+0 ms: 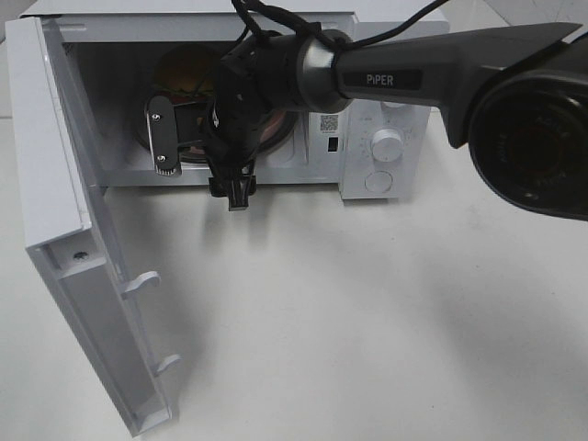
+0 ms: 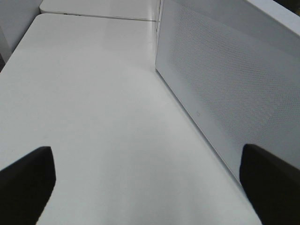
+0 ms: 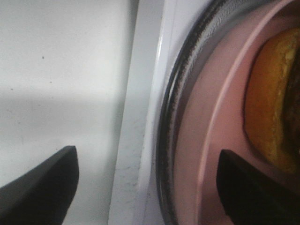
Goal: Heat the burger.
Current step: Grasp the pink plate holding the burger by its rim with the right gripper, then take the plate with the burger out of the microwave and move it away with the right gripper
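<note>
burger (image 1: 188,75) set on pink plate (image 3: 197,154) inside microwave (image 1: 386,101), right gripper (image 1: 197,138) spread wide at microwave's mouth, nothing pinched, left gripper (image 2: 150,187) spread beside microwave's door (image 2: 225,89)

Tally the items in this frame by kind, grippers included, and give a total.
Microwave: 1
Burger: 1
Pink plate: 1
Grippers, right gripper and left gripper, both with fingers apart: 2
Total: 5

The high camera looks down on the open microwave (image 1: 230,110). The left wrist camera skims the table (image 2: 93,117) beside its door (image 2: 225,84). The right wrist camera sits very close to the plate (image 3: 201,140) inside it.
</note>
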`<state>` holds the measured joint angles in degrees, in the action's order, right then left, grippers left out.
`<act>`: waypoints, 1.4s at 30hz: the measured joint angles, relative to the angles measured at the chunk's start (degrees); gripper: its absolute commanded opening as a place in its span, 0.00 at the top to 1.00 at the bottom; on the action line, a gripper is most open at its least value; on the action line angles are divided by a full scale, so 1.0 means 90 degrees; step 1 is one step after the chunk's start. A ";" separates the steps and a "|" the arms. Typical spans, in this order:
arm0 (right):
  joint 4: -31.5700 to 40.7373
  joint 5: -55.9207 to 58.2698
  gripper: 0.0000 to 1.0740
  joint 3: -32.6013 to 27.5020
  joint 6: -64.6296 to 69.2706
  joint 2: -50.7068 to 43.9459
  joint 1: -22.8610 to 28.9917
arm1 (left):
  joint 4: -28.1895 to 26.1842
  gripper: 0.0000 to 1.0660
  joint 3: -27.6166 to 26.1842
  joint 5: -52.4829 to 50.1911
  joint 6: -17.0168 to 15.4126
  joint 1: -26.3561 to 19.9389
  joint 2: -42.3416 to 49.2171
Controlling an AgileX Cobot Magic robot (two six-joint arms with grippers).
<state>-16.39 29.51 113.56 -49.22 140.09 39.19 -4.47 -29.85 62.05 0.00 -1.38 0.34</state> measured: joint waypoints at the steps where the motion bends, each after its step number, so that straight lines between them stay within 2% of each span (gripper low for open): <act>1: 0.0006 0.0000 0.28 0.0051 0.0000 0.0070 -0.0064 | 0.0000 0.06 0.0000 0.0000 0.0000 0.0000 0.0000; 7: 0.0045 -0.0006 0.33 0.0070 0.0000 0.0159 -0.0121 | 0.0000 0.06 0.0000 0.0000 0.0000 0.0000 0.0000; 9: 0.0057 -0.0089 0.47 0.0076 0.0000 0.0210 -0.0121 | 0.0000 0.06 0.0000 0.0000 0.0000 0.0000 0.0000; 10: 0.0057 -0.0089 0.47 0.0076 0.0000 0.0210 -0.0121 | 0.0000 0.06 0.0000 0.0000 0.0000 0.0000 0.0000; 11: 0.0064 -0.0166 0.58 0.0083 0.0000 0.0210 -0.0121 | 0.0000 0.06 0.0000 0.0000 0.0000 0.0000 0.0000; 12: 0.0064 -0.0197 0.64 0.0089 0.0000 0.0210 -0.0121 | 0.0000 0.06 0.0000 0.0000 0.0000 0.0000 0.0000; 13: 0.0064 -0.0197 0.64 0.0089 0.0000 0.0210 -0.0121 | 0.0000 0.06 0.0000 0.0000 0.0000 0.0000 0.0000; 14: 0.0064 -0.0299 0.77 0.0089 0.0000 0.0210 -0.0121 | 0.0000 0.06 0.0000 0.0000 0.0000 0.0000 0.0000; 15: 0.0064 -0.0299 0.77 0.0089 0.0000 0.0210 -0.0121 | 0.0000 0.06 0.0000 0.0000 0.0000 0.0000 0.0000; 16: 0.0102 -0.0242 0.89 0.0108 0.0000 0.0204 -0.0121 | 0.0000 0.06 0.0000 0.0000 0.0000 0.0000 0.0000; 17: 0.0134 -0.0204 0.94 0.0115 0.0000 0.0185 -0.0095 | 0.0000 0.06 0.0000 0.0000 0.0000 0.0000 0.0000; 18: 0.0134 -0.0204 0.94 0.0115 0.0000 0.0185 -0.0095 | 0.0000 0.06 0.0000 0.0000 0.0000 0.0000 0.0000; 19: 0.0178 -0.0242 1.00 0.0146 0.0006 0.0159 -0.0083 | 0.0000 0.06 0.0000 0.0000 0.0000 0.0000 0.0000; 36: 0.0051 0.0191 1.00 0.0146 -0.0159 0.0064 0.0013 | 0.0000 0.06 0.0000 0.0000 0.0000 0.0000 0.0000; 42: 0.0000 0.0299 1.00 -0.0255 -0.0191 -0.0236 0.0115 | 0.0000 0.06 0.0000 0.0000 0.0000 0.0000 0.0000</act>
<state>-16.39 32.20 111.27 -50.94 137.97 40.22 -4.47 -29.85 62.05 0.00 -1.38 0.34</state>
